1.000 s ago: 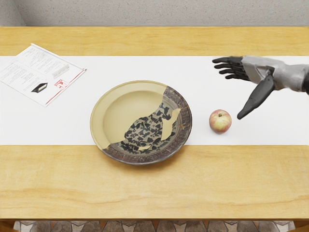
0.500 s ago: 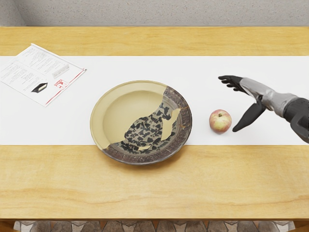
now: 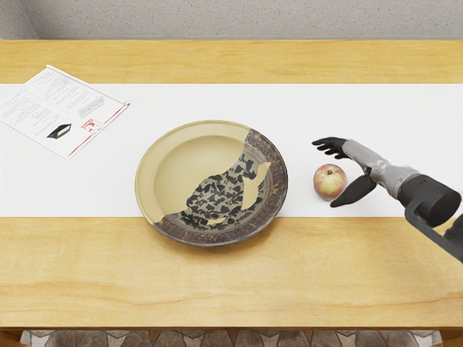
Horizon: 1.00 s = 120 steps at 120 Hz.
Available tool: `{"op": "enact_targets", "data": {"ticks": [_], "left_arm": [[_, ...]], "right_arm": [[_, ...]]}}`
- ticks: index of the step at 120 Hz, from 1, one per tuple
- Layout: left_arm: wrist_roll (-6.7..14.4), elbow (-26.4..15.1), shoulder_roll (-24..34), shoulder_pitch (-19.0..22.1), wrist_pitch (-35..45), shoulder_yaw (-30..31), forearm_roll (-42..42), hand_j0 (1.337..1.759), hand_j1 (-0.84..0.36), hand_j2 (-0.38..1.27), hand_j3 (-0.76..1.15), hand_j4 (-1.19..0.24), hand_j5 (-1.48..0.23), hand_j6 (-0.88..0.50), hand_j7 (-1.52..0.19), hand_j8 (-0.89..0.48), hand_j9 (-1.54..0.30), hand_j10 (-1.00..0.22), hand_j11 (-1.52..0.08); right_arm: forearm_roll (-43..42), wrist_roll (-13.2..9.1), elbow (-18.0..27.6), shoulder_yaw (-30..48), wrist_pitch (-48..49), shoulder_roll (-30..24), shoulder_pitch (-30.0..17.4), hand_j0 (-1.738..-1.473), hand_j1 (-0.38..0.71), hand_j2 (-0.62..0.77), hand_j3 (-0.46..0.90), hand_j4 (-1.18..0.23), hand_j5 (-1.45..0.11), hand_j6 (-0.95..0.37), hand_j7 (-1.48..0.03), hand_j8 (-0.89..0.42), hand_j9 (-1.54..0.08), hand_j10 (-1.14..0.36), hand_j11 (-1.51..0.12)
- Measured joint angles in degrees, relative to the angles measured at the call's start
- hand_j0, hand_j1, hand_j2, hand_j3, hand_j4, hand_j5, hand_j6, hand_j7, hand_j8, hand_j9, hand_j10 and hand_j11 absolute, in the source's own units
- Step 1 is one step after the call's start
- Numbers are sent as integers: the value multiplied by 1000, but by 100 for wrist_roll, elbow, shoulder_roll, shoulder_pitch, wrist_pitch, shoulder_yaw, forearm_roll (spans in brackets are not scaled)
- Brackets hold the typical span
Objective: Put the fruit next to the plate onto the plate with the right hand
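While the apple [image 3: 330,181] rests on the worktop [image 3: 217,275] just right of the plate [image 3: 148,155], the right robot hand [image 3: 359,165] is seen open immediately to the apple's right, fingers [image 3: 329,147] spread beyond it, thumb [image 3: 354,194] on the near side, nothing gripped. A short leftward reach is called for.
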Motion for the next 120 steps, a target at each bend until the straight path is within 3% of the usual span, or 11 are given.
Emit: {"op": "enact_targets", "data": {"ticks": [97,120], "left_arm": [[0,-2,0,0,0,0,0,1658,55,49,0,-245,-318,-245,-318,-245,-318,-245,-318],[-1,-1,0,0,0,-2,1,1658,55,49,0,-245,-318,-245,-318,-245,-318,-245,-318]], "right_arm": [[-274,37,-538,-110,-573,504,-284,-1658,93,-74,0,-373,-485,-376,-483,-375,-485,-373,-485],[-337,96,-622,-103,-579,548,-332,-1655,121,-32,-1,-436,-564,-407,-563,-344,-574,-431,-576]]}}
